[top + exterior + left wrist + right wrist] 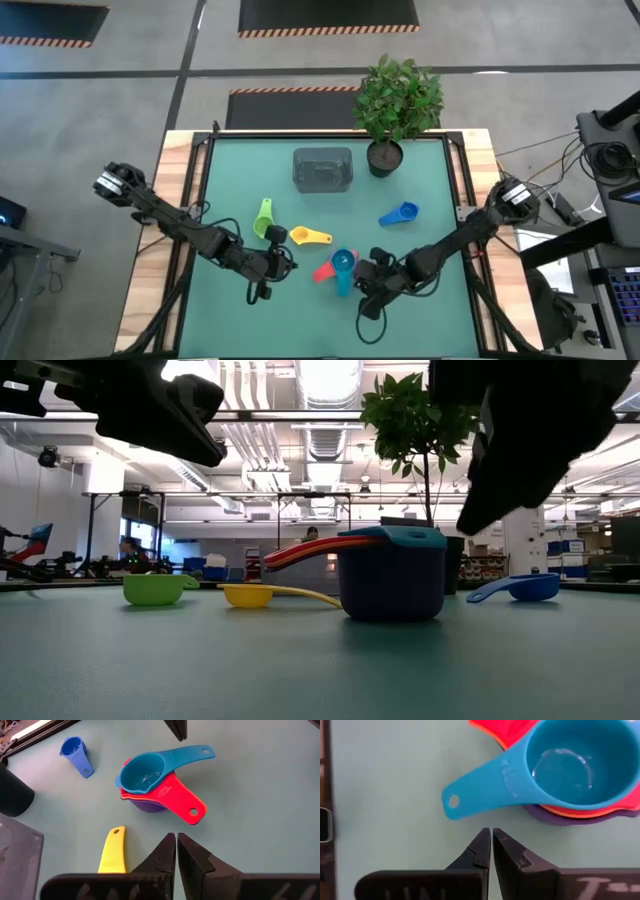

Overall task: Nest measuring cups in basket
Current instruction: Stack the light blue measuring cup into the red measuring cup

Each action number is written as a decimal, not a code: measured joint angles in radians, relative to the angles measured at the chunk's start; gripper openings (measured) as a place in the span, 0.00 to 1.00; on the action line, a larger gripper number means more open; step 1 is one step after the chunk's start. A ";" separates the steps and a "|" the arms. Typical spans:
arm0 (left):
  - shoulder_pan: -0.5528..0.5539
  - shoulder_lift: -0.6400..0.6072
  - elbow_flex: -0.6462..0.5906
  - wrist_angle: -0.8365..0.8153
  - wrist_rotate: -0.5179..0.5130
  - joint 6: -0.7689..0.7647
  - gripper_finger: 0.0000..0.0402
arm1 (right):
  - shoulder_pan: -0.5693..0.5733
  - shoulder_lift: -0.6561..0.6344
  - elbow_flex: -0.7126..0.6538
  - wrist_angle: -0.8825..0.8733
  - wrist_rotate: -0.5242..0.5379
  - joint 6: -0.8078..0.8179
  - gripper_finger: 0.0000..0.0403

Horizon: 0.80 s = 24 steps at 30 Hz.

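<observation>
Your right gripper (491, 837) has its fingers pressed together on nothing and hovers just beside the handle of the teal plastic measuring cup (570, 762). That cup tops a nested stack (338, 266) on the green table mat (430, 180), with a red flat-handled cup (175, 797), an orange cup and a purple cup (149, 807) beneath it.

Your left gripper (176, 845) is likewise closed and empty, near the yellow cup (305, 236). The lime green cup (264, 220) lies beyond the yellow one. A smaller blue cup (400, 214) sits well apart.

The translucent grey rectangular basket (322, 168) stands at the mat's far edge, beside the dark round pot with a leafy plant (386, 155).
</observation>
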 joint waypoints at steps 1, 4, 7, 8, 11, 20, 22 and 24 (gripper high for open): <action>0.000 0.000 0.000 0.000 0.000 0.000 0.00 | 0.000 0.009 0.000 -0.001 0.001 0.001 0.02; 0.000 0.000 0.000 0.006 0.000 0.000 0.00 | 0.000 0.048 0.000 0.059 0.002 -0.006 0.02; 0.001 0.000 0.000 0.009 0.000 0.001 0.00 | 0.000 0.090 0.000 0.171 0.007 -0.052 0.02; 0.001 0.000 0.000 0.010 0.000 0.001 0.00 | 0.000 0.105 0.000 0.230 0.014 -0.080 0.02; 0.001 0.000 0.000 0.014 0.000 0.001 0.00 | -0.005 0.134 0.007 0.390 0.021 -0.184 0.02; 0.000 0.000 0.000 0.047 0.004 0.003 0.00 | -0.005 0.106 0.091 0.281 0.047 -0.278 0.02; 0.000 0.000 0.000 0.088 0.030 -0.003 0.00 | 0.000 0.088 0.109 0.219 0.048 -0.280 0.02; 0.000 0.004 0.000 0.156 0.054 -0.009 0.00 | 0.003 0.075 0.113 0.181 0.048 -0.293 0.02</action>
